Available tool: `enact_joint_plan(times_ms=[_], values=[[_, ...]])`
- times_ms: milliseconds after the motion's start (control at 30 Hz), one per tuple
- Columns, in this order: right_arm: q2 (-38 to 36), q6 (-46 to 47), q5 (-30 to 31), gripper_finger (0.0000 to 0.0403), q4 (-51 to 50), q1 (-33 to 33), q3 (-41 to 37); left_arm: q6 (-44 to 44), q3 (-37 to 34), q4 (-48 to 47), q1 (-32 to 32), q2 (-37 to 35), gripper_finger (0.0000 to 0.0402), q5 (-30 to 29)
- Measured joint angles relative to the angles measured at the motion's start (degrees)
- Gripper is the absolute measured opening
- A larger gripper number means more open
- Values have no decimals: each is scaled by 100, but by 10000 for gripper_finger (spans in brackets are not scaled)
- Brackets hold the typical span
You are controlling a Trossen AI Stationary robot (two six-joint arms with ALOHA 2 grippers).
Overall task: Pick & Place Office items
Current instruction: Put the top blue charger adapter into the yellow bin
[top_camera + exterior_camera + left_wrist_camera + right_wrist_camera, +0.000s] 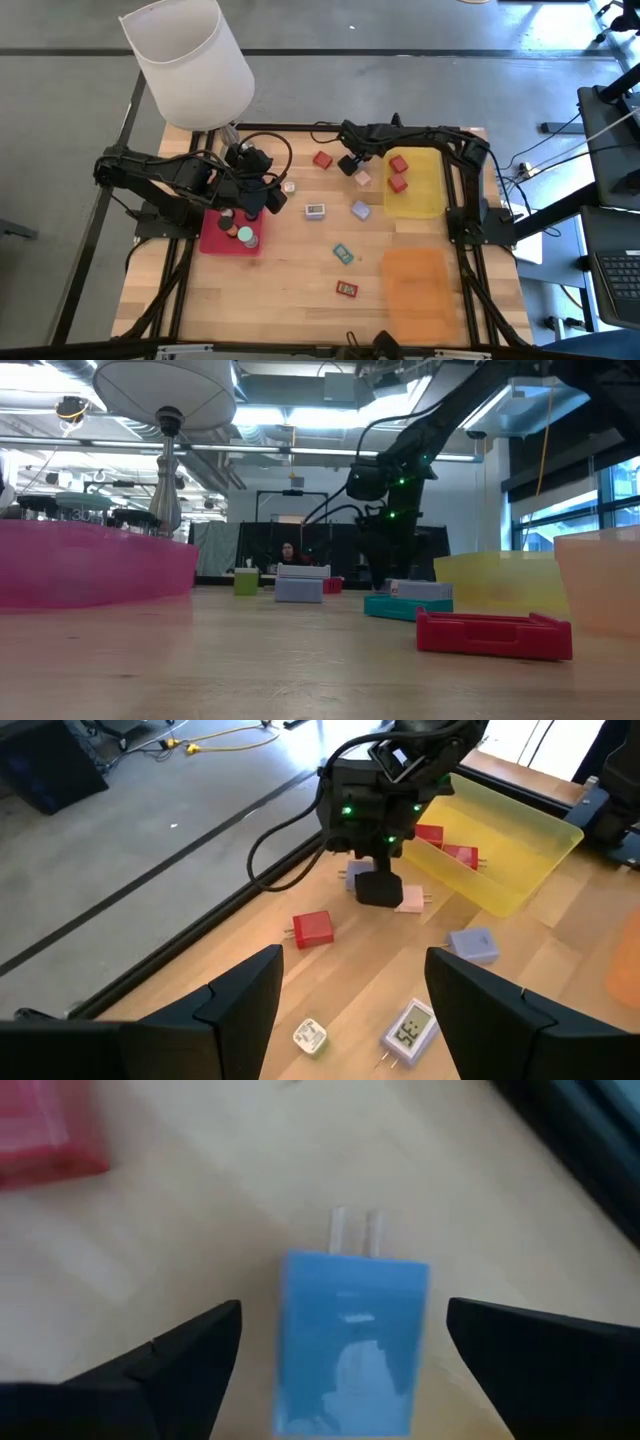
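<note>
My right gripper [352, 166] stands open, pointing steeply down at the far middle of the table, beside the yellow tray [430, 205]. A lavender-blue block with two prongs [352, 1340] lies flat on the wood between its fingers with a gap on each side. A pink block [410, 901] lies next to it. My left gripper [350, 1010] hangs open and empty above the table, near the red tray [212, 240] that holds round black and teal pieces. Loose on the wood are a red block [322, 160], a white timer [315, 209], a second lavender block [360, 210], a teal rectangle [343, 253] and a red rectangle [346, 289].
The yellow tray holds two red blocks [398, 172]. An orange tray [415, 285] sits at the near right. A lamp with a white shade [190, 60] stands at the far left corner, its silver stem [166, 480] behind the red tray. A small white piece [289, 186] lies near my left gripper.
</note>
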Motion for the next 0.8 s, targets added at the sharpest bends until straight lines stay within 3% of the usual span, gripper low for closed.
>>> enact_joint_plan(times_ms=[233,600,800], values=[[0,-1205,-230,326,-2,23,0,4,0,0,0,0,242,-9],[239,-1189,-614,262,-22,43,31,4,0,0,0,0,242,-2],[196,-1195,-321,212,-57,121,22,17,0,-2,0,0,242,-3]])
